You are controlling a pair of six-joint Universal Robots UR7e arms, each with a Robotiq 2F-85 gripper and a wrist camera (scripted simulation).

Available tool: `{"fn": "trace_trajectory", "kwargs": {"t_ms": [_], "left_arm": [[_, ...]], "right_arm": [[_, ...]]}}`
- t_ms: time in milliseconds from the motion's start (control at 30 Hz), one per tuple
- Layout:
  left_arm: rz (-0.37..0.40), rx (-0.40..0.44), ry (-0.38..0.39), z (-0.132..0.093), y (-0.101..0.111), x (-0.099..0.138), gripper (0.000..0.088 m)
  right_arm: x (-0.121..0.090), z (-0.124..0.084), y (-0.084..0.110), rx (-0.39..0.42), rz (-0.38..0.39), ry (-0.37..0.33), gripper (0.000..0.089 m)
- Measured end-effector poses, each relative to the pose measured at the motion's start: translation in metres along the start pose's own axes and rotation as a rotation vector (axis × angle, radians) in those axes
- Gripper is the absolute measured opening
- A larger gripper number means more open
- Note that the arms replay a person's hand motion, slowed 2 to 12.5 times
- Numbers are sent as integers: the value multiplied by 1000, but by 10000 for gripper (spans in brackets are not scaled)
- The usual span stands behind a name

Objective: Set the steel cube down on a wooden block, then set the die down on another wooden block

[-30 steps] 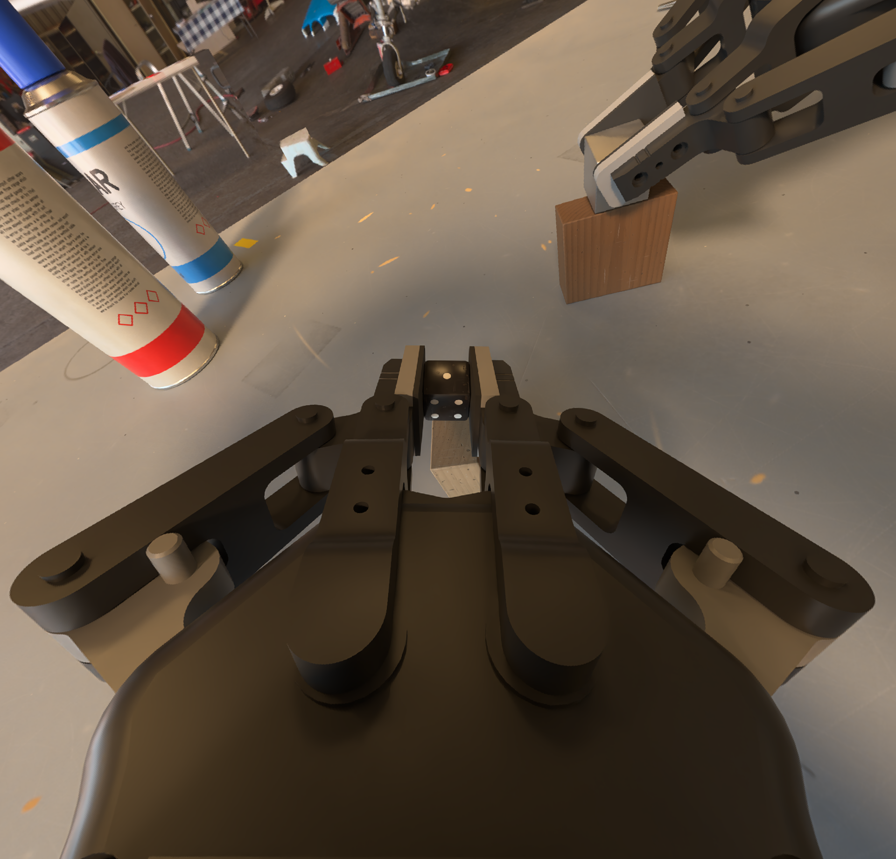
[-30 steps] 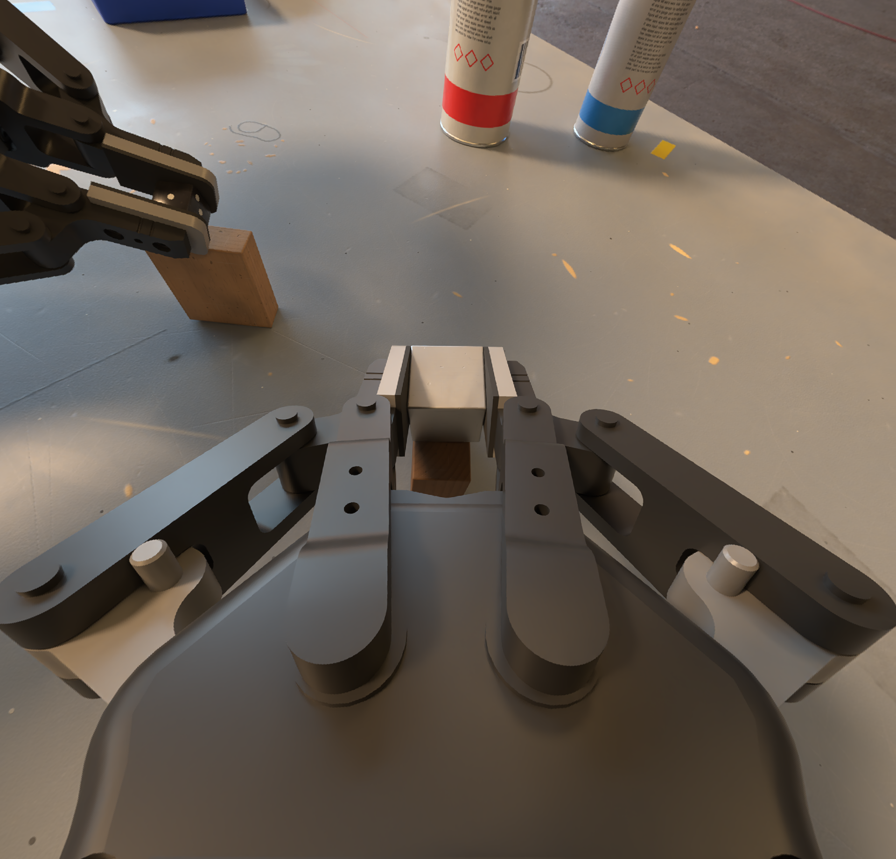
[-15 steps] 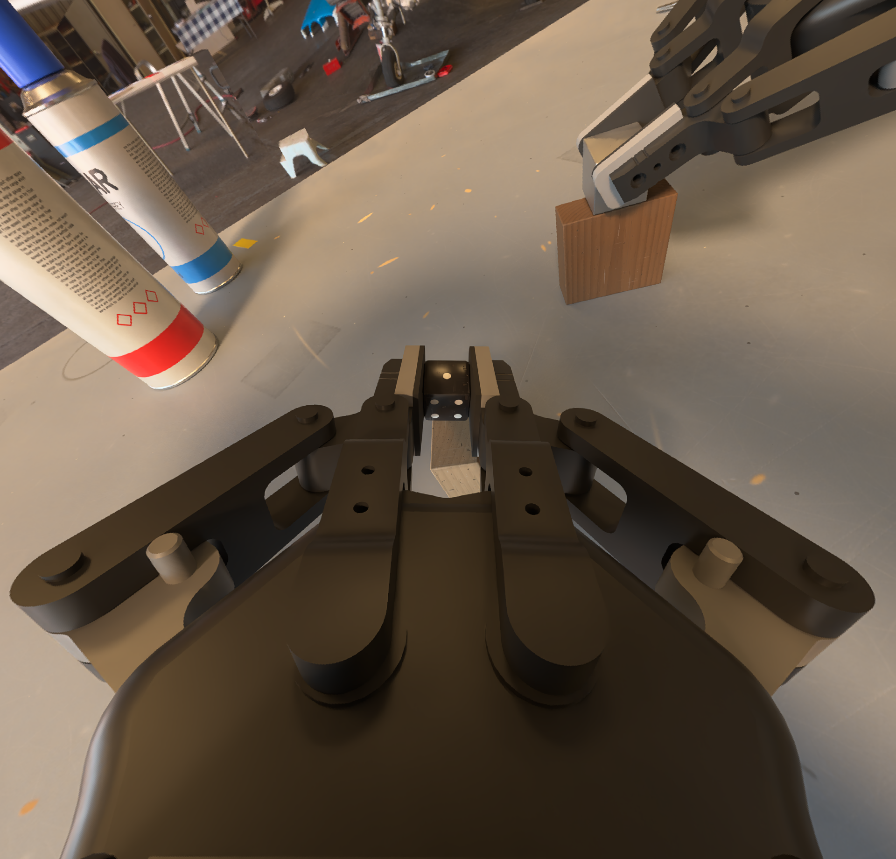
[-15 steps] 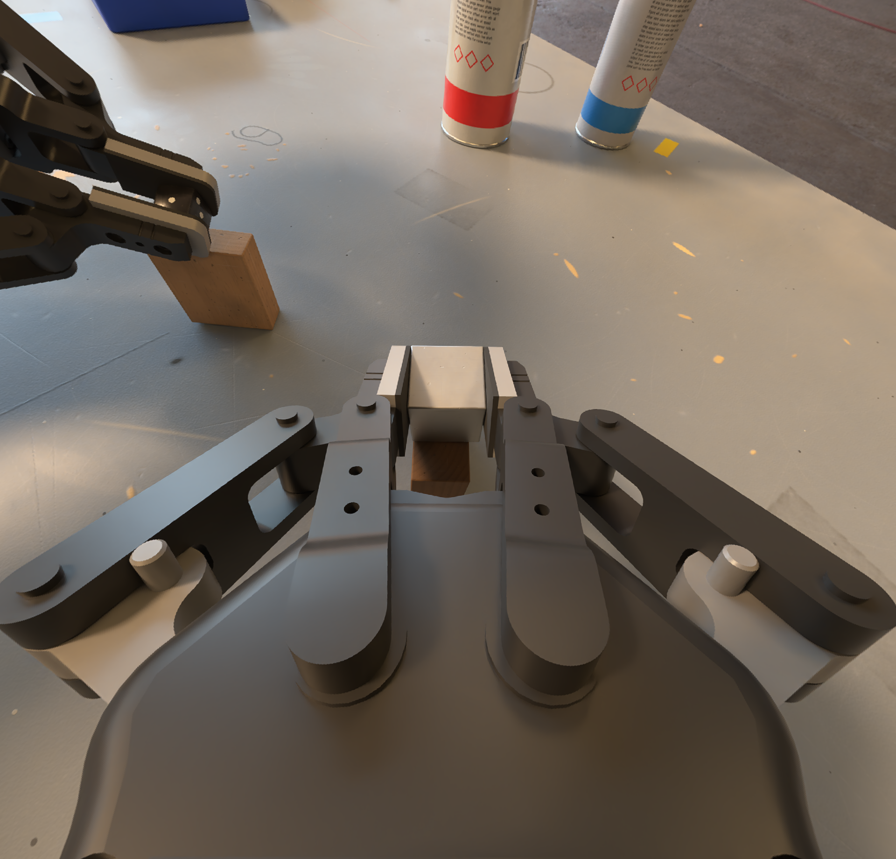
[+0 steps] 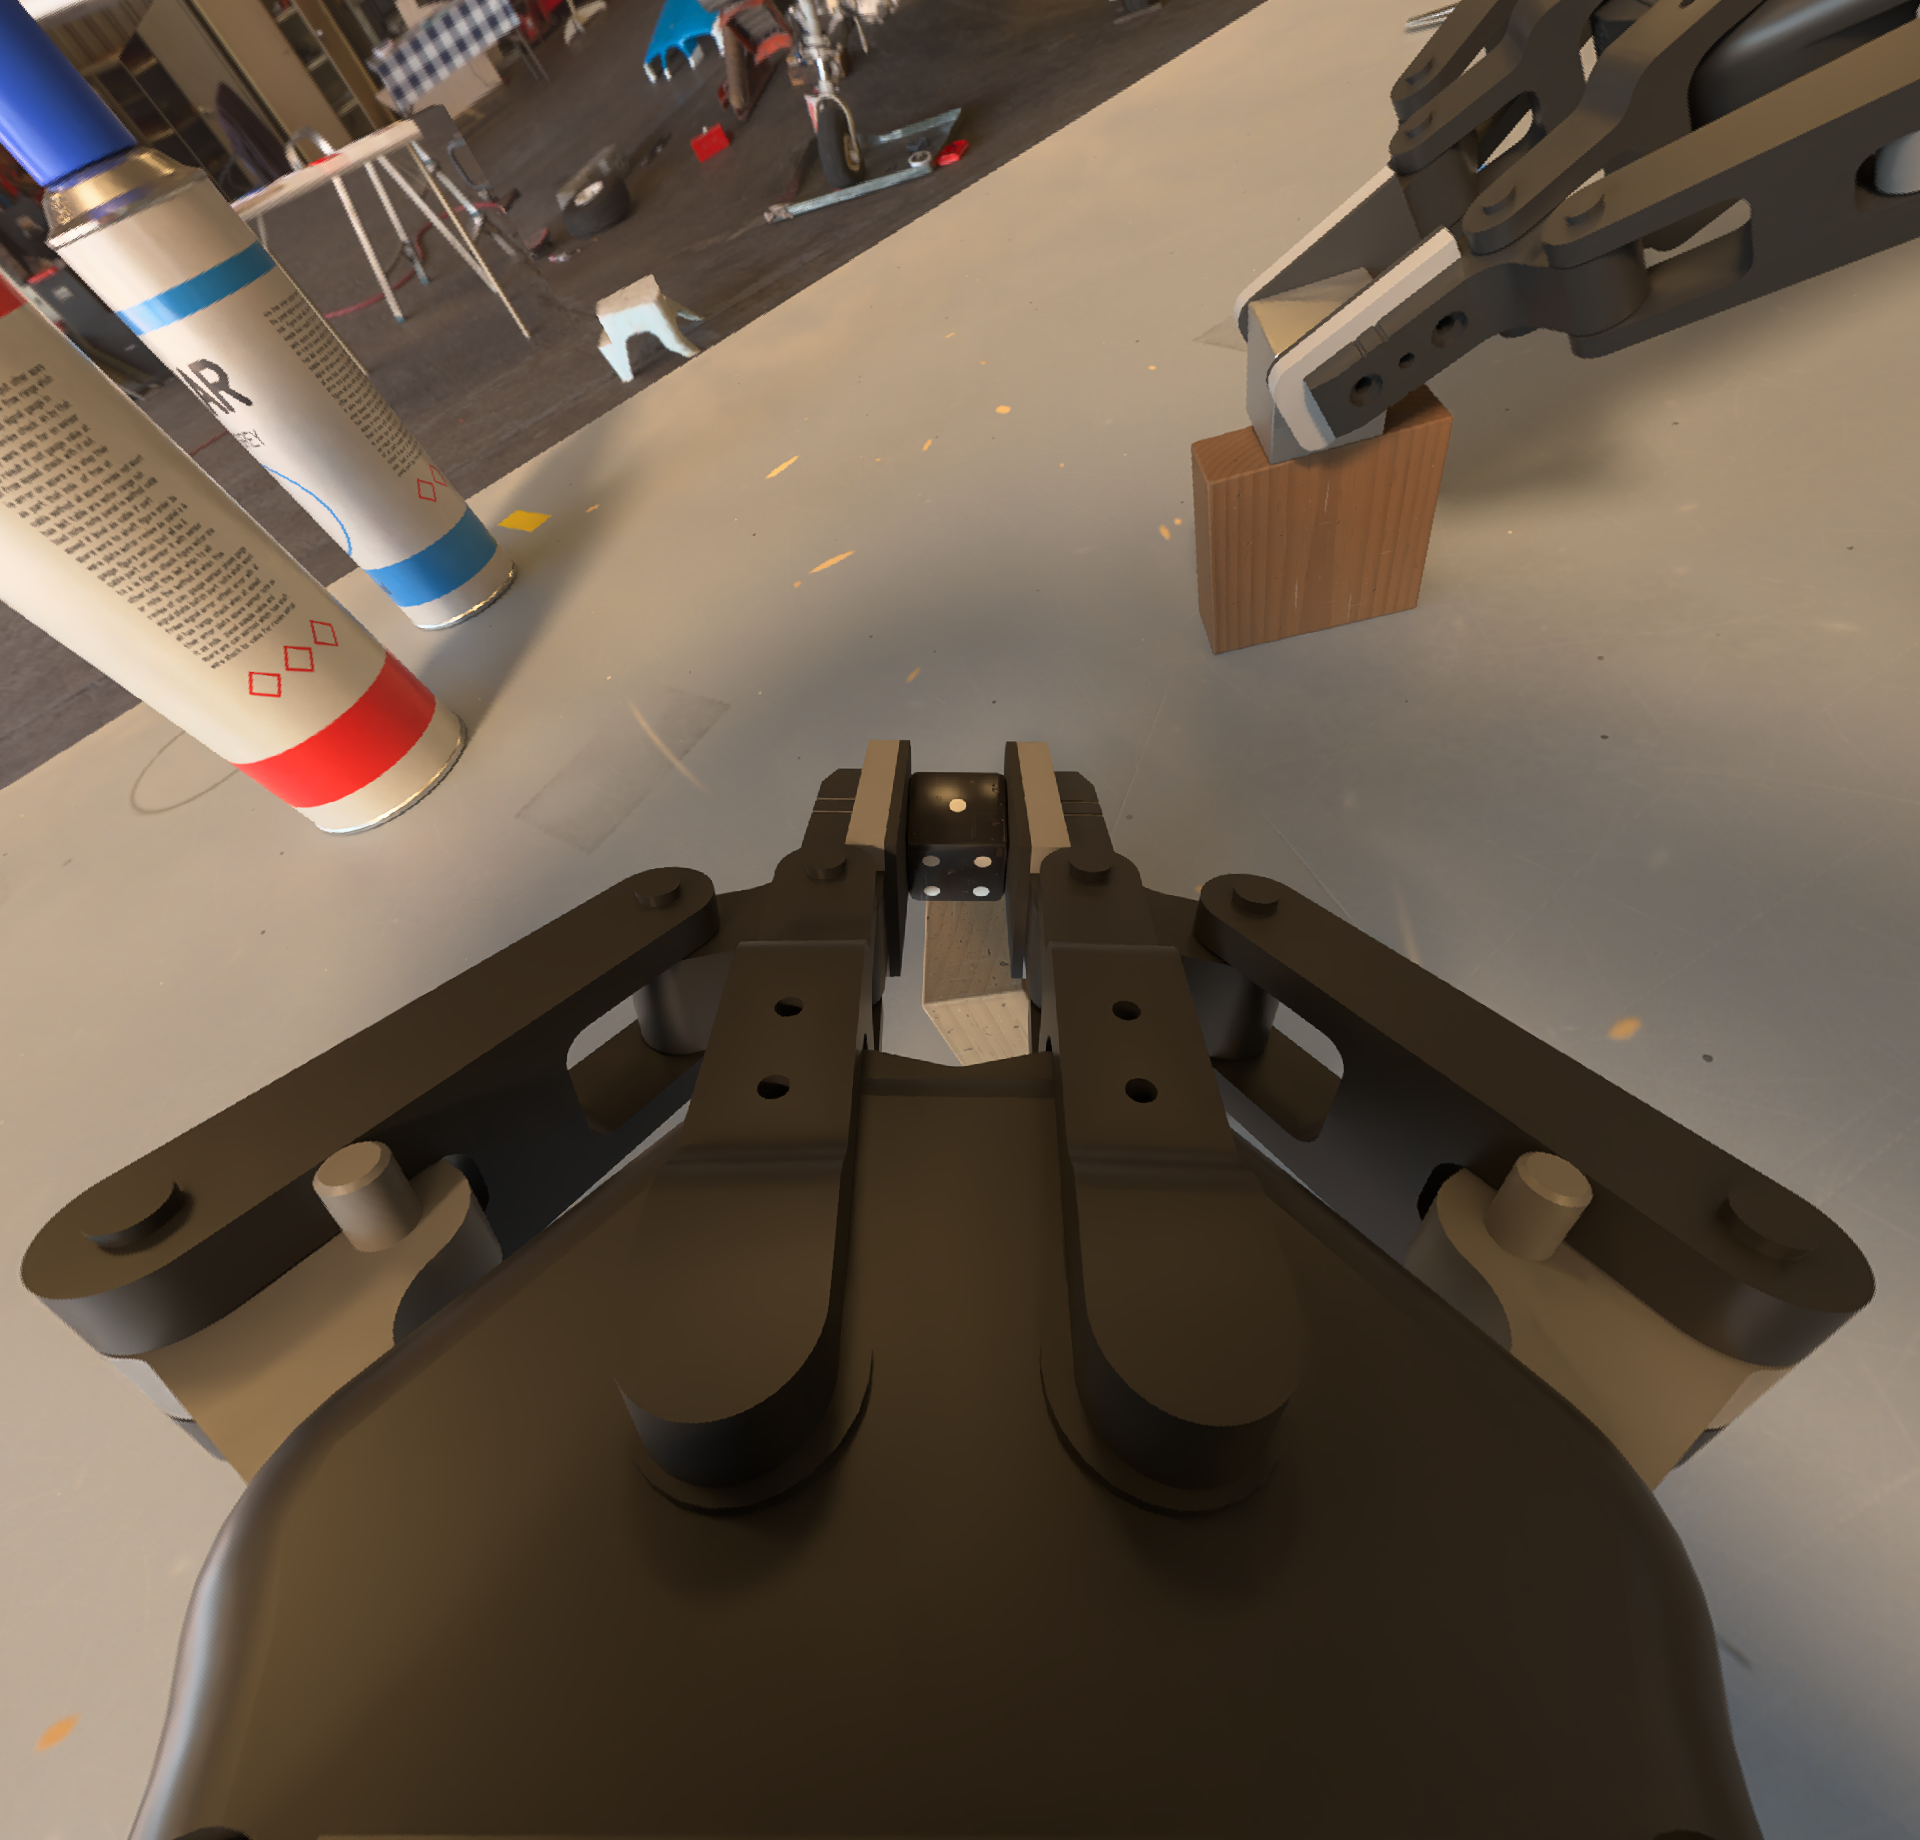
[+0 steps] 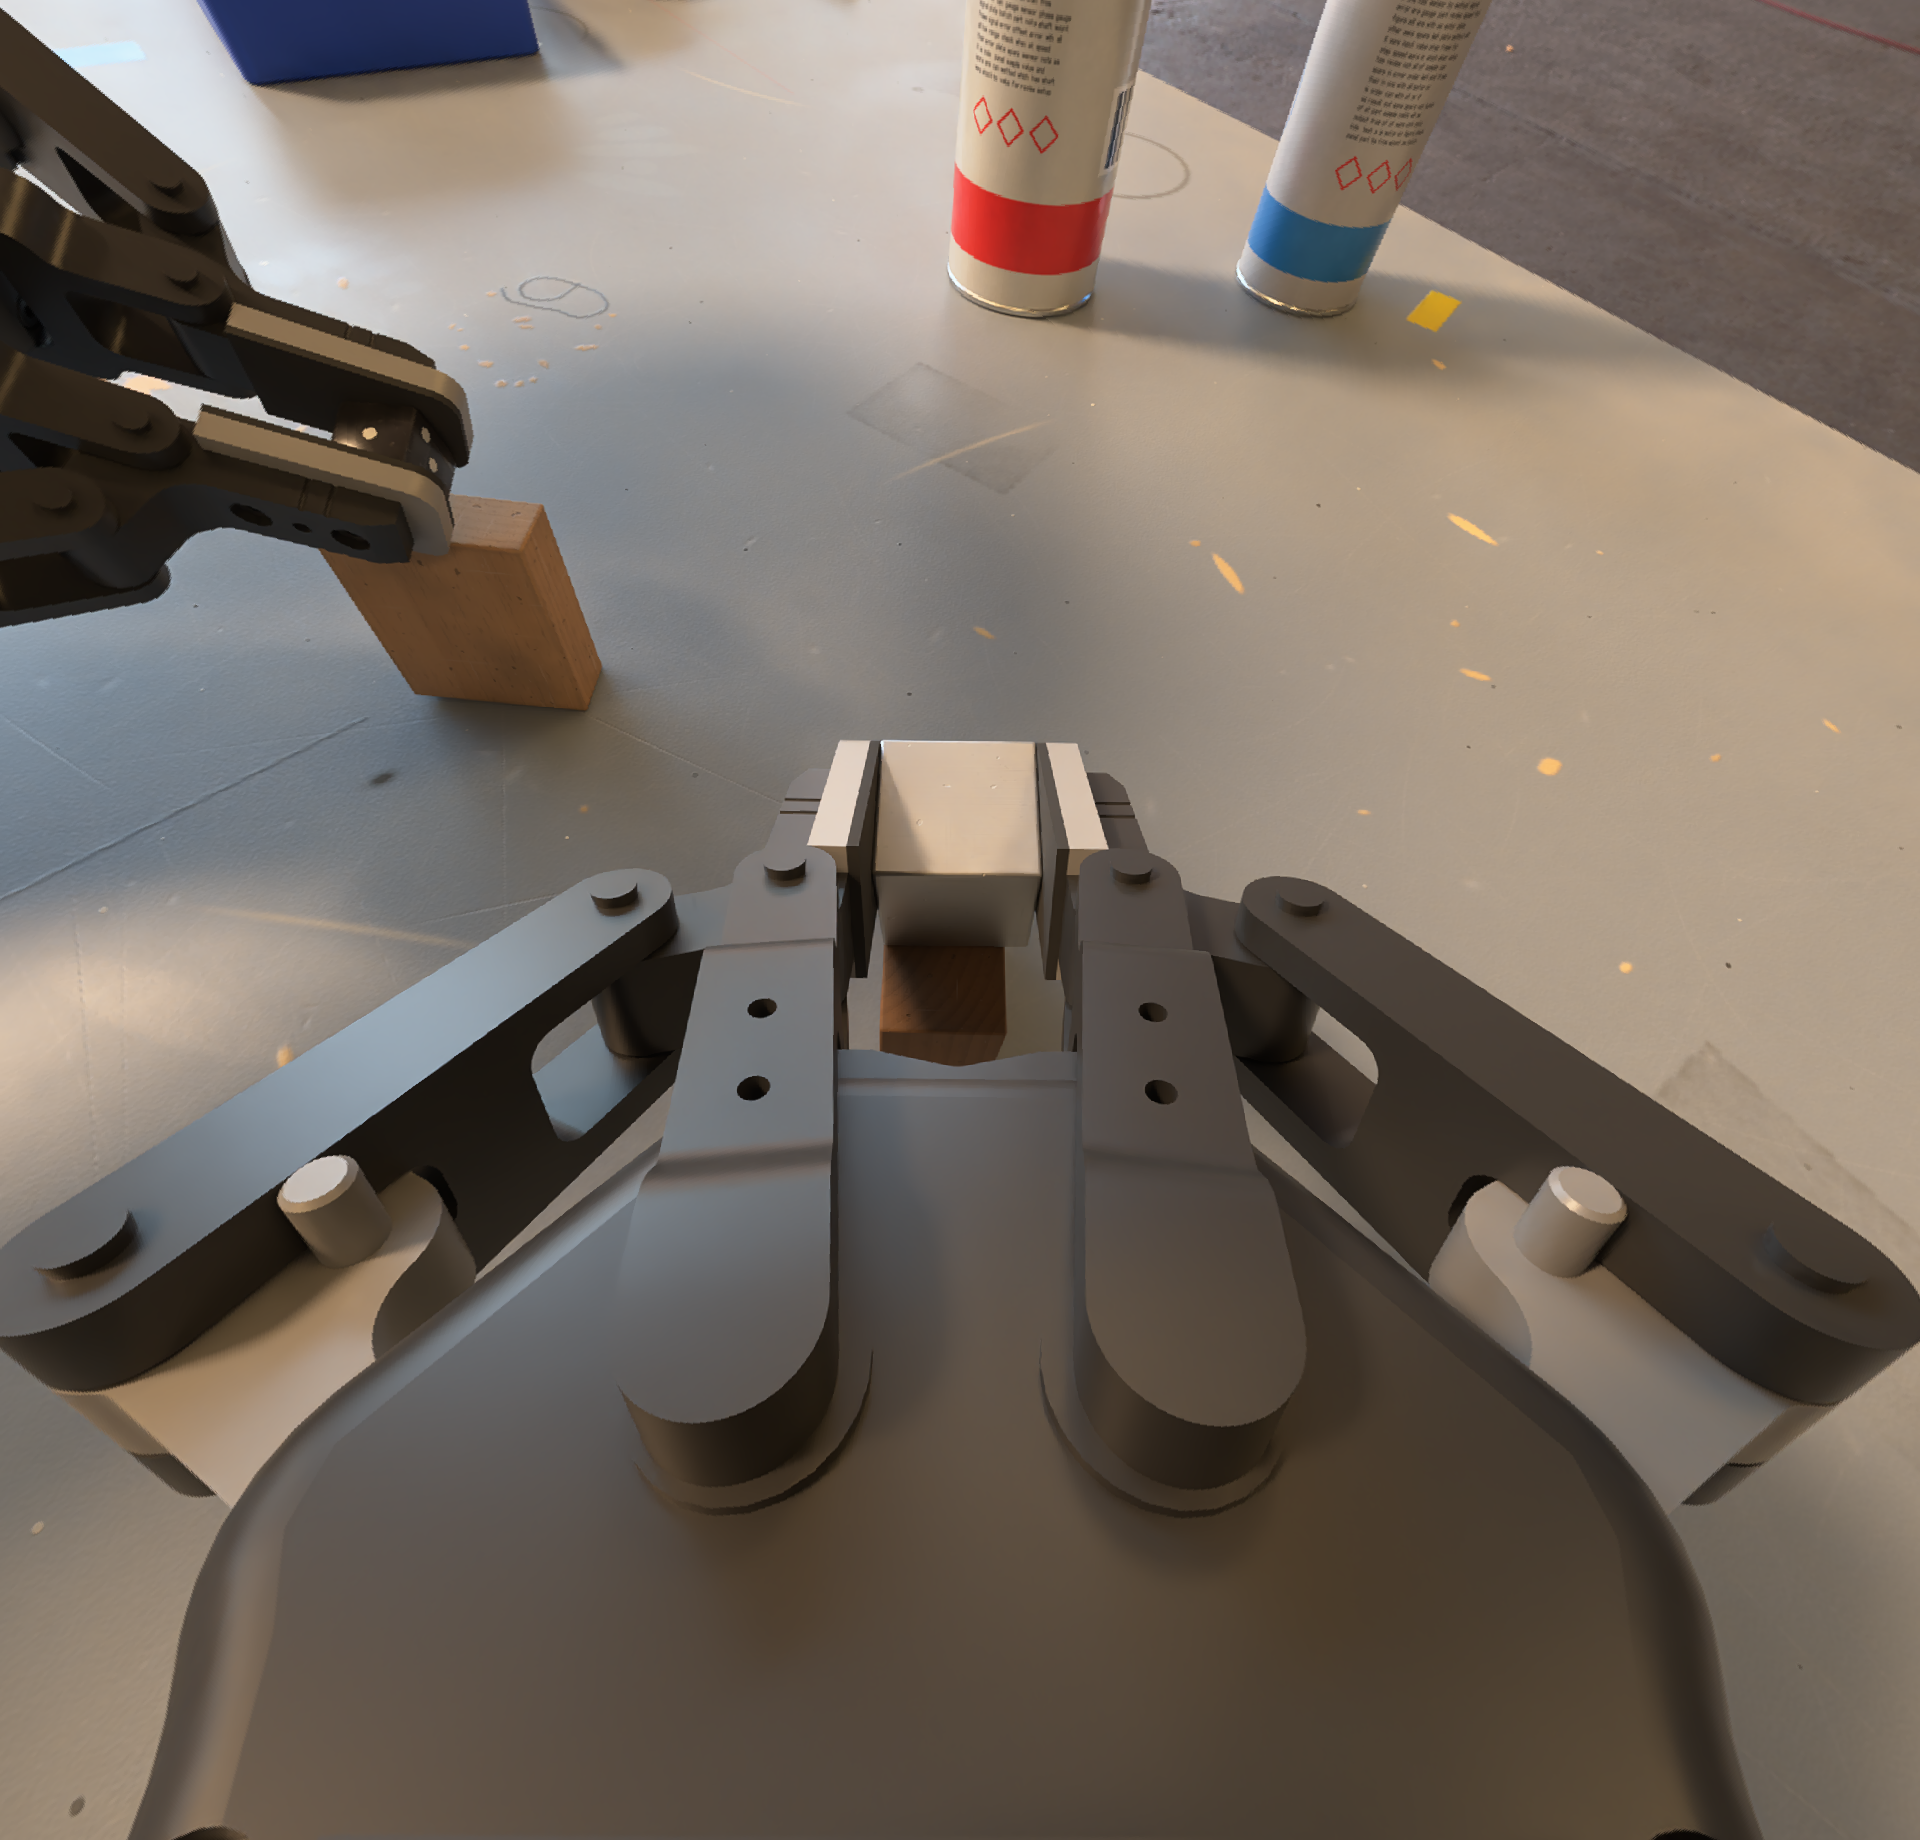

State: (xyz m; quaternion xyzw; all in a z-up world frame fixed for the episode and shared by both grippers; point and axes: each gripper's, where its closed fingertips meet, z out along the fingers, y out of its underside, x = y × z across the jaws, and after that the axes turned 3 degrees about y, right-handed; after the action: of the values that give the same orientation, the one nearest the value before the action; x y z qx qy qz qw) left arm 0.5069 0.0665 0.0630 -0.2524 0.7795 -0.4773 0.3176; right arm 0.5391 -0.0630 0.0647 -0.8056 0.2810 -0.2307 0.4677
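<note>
The left gripper (image 5: 957,834) reaches low over the worktop (image 5: 1039,564), its fingers (image 5: 876,793) pinching the black die (image 5: 957,832) right above a pale wooden block (image 5: 971,990). The right gripper (image 6: 957,824) slants down likewise, its fingers (image 6: 844,798) clamped on the steel cube (image 6: 957,824), which sits atop a darker wooden block (image 6: 940,1001).

Both cams ride on the wrists, looking steeply down along their own fingers, super close to the table (image 5: 1558,855). The left wrist view faces out toward the table edge and floor beyond; the right wrist view faces across the tabletop. Both share the two spray cans (image 5: 312,668) (image 6: 1029,128), and each catches the other gripper off to one side.
</note>
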Motion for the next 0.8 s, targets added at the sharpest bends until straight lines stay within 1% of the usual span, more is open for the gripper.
{"fn": "trace_trajectory", "kwargs": {"t_ms": [800], "left_arm": [[-1, 1, 0, 0, 0, 0, 159]], "right_arm": [[0, 0, 0, 3, 7, -3, 255]]}}
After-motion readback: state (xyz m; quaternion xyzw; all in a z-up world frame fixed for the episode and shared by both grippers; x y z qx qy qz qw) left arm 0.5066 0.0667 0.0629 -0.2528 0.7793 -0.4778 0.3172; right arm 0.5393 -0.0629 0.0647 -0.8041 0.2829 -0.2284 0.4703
